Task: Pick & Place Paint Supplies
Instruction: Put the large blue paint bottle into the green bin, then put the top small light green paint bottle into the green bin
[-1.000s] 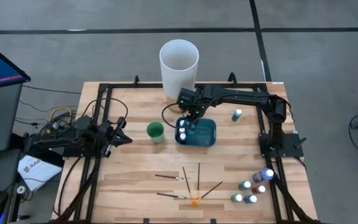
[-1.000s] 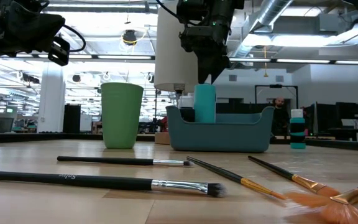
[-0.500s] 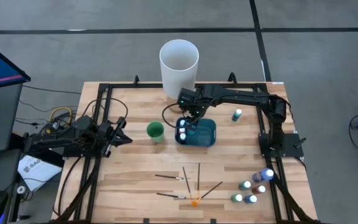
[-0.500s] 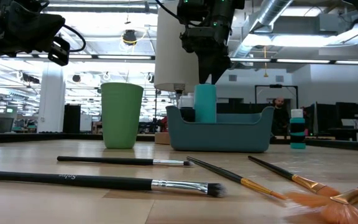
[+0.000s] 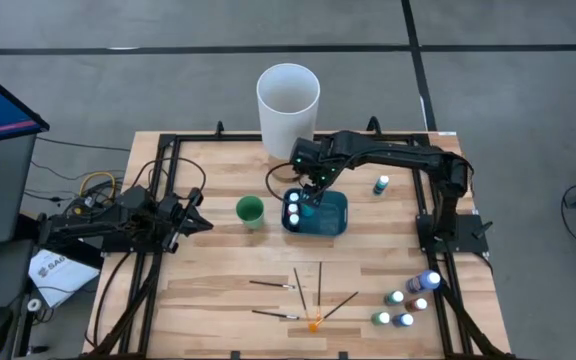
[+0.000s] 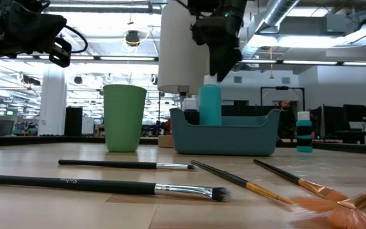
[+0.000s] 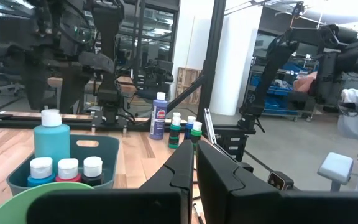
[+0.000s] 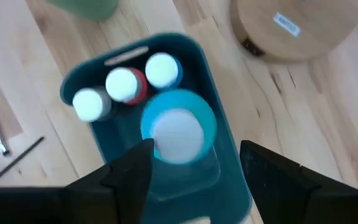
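Note:
My right gripper hangs open just above a teal bin in the middle of the table. A large turquoise bottle with a pale cap stands upright in the bin below the open fingers. Three tiny bottles line the bin's end wall. In the low view the right gripper is level with the turquoise bottle's cap, slightly to its side. Several tiny bottles stand near the right near corner, one more right of the bin. Thin brushes lie near the near edge. My left gripper waits shut at the left.
A small green cup stands just left of the bin. A tall white cylinder stands at the far edge behind it. A black frame runs along both table sides. Bare wood lies between the bin and the brushes.
My right gripper has risen a little from the turquoise bottle's top and shifted slightly toward the table's right. The bottle has stayed standing upright in the bin.

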Action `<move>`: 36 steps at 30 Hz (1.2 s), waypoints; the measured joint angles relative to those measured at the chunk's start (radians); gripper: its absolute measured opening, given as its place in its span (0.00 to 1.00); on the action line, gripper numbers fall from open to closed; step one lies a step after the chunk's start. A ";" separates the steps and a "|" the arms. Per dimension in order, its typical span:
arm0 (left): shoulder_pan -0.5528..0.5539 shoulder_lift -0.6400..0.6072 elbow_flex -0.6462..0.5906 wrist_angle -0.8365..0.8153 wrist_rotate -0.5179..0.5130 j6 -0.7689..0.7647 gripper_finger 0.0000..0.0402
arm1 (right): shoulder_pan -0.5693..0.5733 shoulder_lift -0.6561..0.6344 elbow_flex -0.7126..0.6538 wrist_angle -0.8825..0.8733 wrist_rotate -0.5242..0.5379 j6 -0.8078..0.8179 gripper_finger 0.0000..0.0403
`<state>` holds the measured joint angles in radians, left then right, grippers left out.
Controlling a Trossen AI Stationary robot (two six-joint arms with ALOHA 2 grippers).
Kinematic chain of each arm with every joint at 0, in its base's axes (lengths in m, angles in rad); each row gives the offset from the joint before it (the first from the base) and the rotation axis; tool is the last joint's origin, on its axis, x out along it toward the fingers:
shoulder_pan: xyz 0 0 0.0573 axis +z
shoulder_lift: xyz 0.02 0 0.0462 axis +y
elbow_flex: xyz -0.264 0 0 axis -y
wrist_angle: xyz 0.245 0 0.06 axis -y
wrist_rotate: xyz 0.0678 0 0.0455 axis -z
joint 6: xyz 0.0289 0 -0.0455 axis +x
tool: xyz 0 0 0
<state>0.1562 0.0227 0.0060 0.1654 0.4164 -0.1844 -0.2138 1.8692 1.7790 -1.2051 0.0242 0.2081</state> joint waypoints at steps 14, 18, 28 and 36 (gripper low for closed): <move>0.000 0.017 0.000 0.000 0.000 0.000 0.02 | 0.065 -0.226 -0.064 -0.309 0.191 0.293 0.58; 0.000 0.026 0.000 0.001 0.000 0.000 0.02 | 0.129 -0.339 -0.184 -0.355 0.189 0.439 0.58; 0.000 0.027 0.000 0.009 0.000 0.000 0.02 | 0.228 -0.641 -0.513 -0.362 0.236 0.824 0.58; 0.000 0.027 0.000 0.018 0.000 0.000 0.02 | -0.029 -0.698 -0.587 -0.251 0.291 0.677 0.58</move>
<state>0.1566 0.0498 0.0060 0.1830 0.4164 -0.1844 -0.2432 1.1709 1.1924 -1.4561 0.3153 0.8854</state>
